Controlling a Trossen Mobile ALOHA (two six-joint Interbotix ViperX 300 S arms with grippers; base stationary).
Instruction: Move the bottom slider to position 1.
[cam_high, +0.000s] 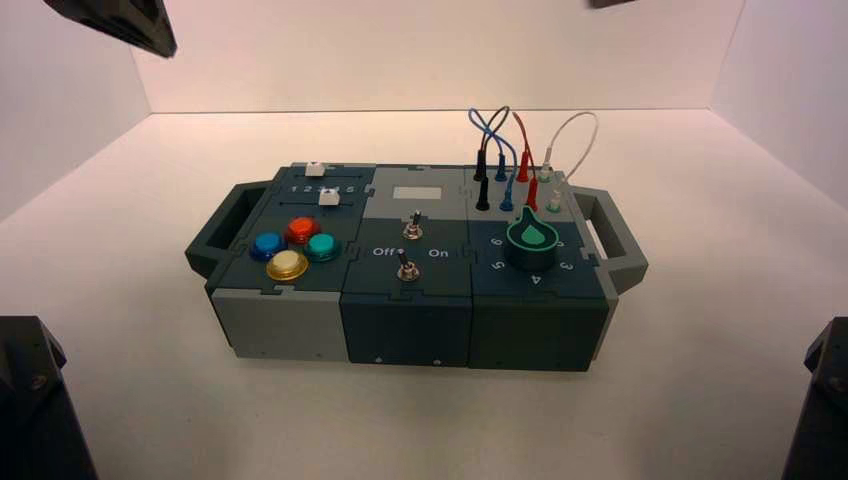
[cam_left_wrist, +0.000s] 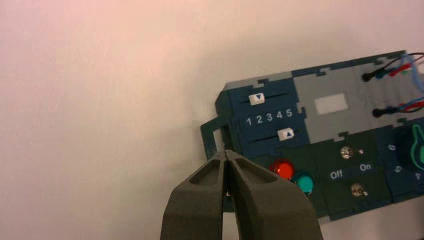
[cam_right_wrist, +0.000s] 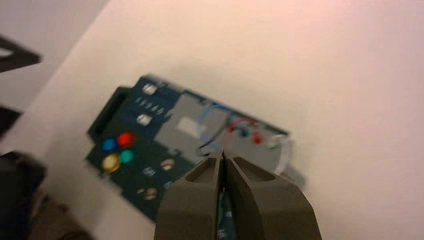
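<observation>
Bottom slider (cam_left_wrist: 285, 134) mounting: multi-panel control box (cam_high: 405, 310). Left gripper (cam_left_wrist: 225, 152): above box, toward its left; fingers closed together, empty. Right gripper (cam_right_wrist: 223, 154): above box, toward its right; same state. White slider knob: box's far-left panel, near digits 4 and 5 (cam_left_wrist: 289, 113); digit 1 (cam_left_wrist: 248, 121) at row's opposite end.

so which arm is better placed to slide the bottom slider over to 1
Probably the left. The bottom slider sits on the box's left section, and the left gripper hangs above that side, jaws shut. The right gripper hangs over the wire side, farther off.
</observation>
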